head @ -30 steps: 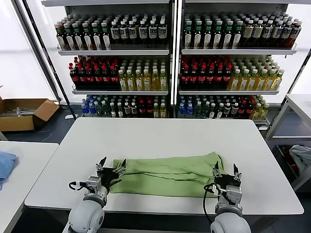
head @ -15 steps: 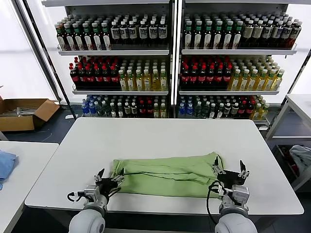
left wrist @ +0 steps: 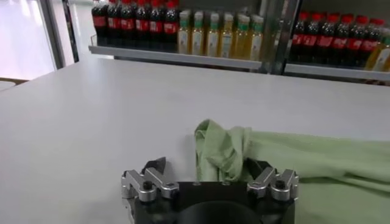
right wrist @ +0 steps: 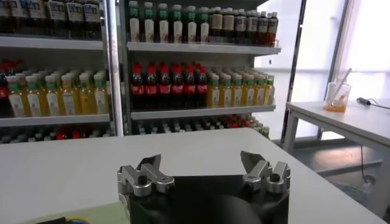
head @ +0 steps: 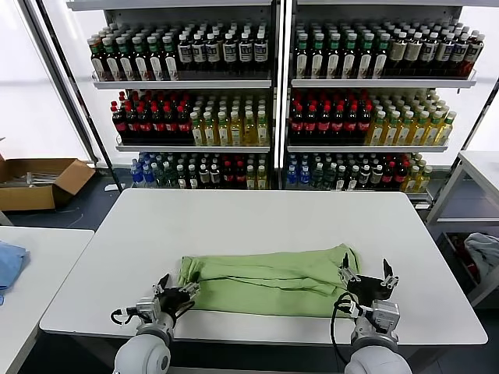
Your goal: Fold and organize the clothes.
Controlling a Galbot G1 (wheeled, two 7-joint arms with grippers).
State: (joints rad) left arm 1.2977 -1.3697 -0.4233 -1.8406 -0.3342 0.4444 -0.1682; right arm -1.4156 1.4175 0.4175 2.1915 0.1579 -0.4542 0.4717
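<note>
Shirt folded; graphic hidden; left pincer perhaps touching.

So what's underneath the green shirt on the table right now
The green shirt lies folded in a long strip directly on the white table. Only bare tabletop shows around it; anything beneath the fabric, including its printed front, is covered.

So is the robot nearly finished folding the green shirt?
Partly. The light green cotton shirt already lies folded into a long band across the white table. Nothing is in hand: the left hand sits open at the band's left end, the right hand open at its right end, neither gripping. Left to do: probably folding the band shorter and tidying it.
</note>
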